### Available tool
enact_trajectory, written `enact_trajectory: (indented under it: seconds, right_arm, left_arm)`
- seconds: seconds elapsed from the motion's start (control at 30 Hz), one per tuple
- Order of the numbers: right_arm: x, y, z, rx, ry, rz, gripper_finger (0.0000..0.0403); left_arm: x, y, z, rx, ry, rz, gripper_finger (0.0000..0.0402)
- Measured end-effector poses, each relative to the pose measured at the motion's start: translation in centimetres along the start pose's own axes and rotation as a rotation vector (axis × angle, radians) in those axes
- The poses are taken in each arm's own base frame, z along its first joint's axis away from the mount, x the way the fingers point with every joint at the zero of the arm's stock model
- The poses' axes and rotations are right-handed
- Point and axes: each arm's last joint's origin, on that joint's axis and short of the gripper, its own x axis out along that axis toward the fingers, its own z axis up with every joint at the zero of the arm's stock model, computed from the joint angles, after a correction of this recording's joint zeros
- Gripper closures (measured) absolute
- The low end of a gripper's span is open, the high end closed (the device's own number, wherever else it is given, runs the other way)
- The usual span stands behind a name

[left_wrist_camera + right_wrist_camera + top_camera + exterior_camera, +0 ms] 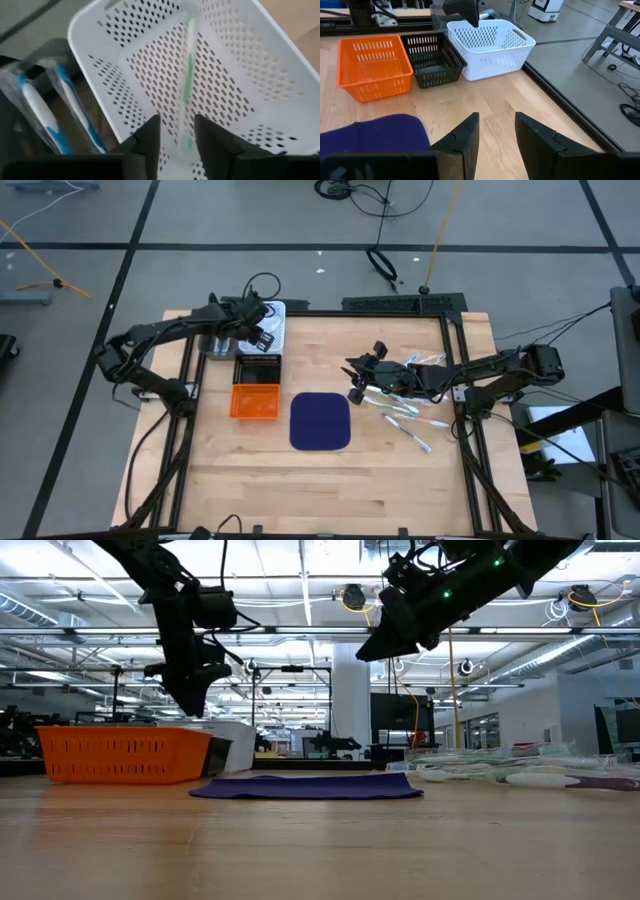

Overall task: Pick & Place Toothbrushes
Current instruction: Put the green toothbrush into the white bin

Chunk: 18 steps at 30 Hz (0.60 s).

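Observation:
My left gripper [177, 132] hangs open over the white basket [235, 75] at the table's far left, pointing steeply down. A toothbrush with a green handle [187, 75] lies lengthwise in that basket, in line with the gap between my fingers; its image is blurred. Two blue toothbrushes [35, 105] in clear wrappers lie in a grey bin [257, 367] beside it. Several more toothbrushes [405, 405] lie loose on the table at the right. My right gripper [496, 135] is open above the table beside that pile, with nothing between its fingers.
An orange basket [254, 401] stands in front of the black one, in a row with the white basket. A dark blue mat [320, 421] lies flat at mid table. Bare wood lies along the near edge [330, 490].

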Motion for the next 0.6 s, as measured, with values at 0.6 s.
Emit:
enact_trajectory:
  seconds: [0.6]
  right_arm:
    - [-0.8, 0.2, -3.4, 0.002, 0.336, 0.043, 0.0287]
  left_arm:
    - [-2.7, -2.2, 0.4, 0.097, -0.177, -0.139, 0.019]
